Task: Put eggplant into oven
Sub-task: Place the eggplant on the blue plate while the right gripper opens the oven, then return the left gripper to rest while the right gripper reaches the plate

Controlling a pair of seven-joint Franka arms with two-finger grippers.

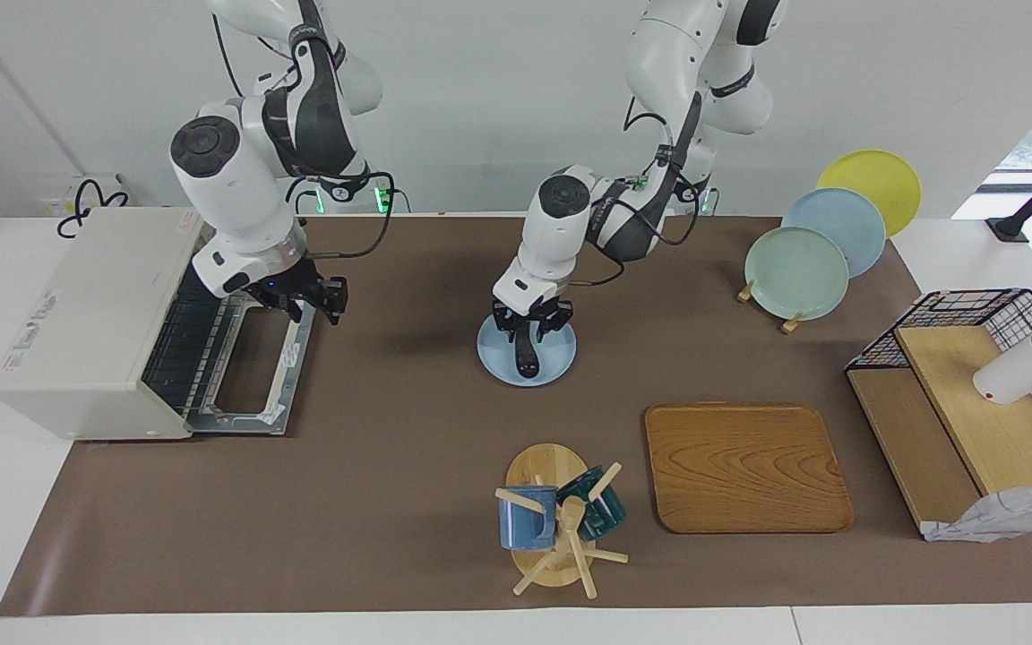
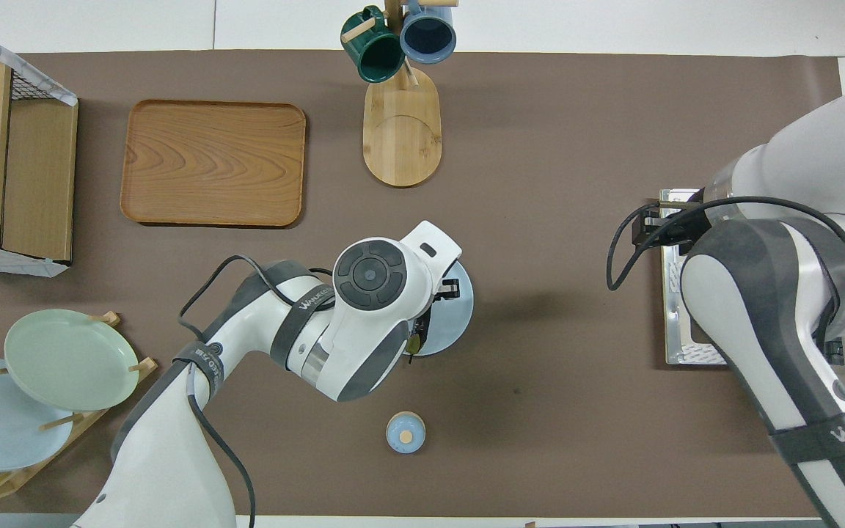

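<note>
The dark eggplant point(image 1: 525, 355) lies on a pale blue plate point(image 1: 558, 360) in the middle of the table. My left gripper point(image 1: 527, 333) stands low over the eggplant's end nearer the robots, open, with its fingers on either side of it. In the overhead view the left arm's wrist covers most of the eggplant and part of the plate point(image 2: 461, 308). The off-white oven point(image 1: 86, 322) sits at the right arm's end of the table with its door point(image 1: 252, 381) dropped flat. My right gripper point(image 1: 312, 309) hovers open and empty over the door's outer edge.
A mug rack point(image 1: 552, 520) with two mugs and a wooden tray point(image 1: 744, 466) lie farther from the robots than the plate. A plate stand point(image 1: 803, 269) and a wire shelf point(image 1: 973, 394) fill the left arm's end. A small blue lid point(image 2: 405, 433) sits nearer the robots.
</note>
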